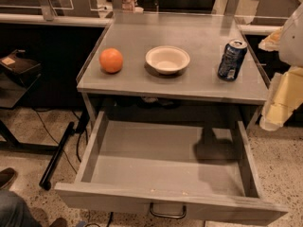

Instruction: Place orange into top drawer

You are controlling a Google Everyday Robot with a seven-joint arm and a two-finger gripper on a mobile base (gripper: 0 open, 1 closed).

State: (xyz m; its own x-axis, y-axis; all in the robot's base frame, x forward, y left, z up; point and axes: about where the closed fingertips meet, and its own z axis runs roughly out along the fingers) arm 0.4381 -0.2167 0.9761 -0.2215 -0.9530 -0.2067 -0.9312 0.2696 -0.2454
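Reach step: orange sat on desk, drawer open below. End effector at far right, gripper open; next move needed a reach across to the orange

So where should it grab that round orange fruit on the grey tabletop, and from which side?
Probably across its widest middle, coming down from above: the round orange fruit sits alone at the left of the grey tabletop, apart from the cream-white bowl, and a smooth ball offers no handle. The gripper is at the view's right edge, beyond the blue can.
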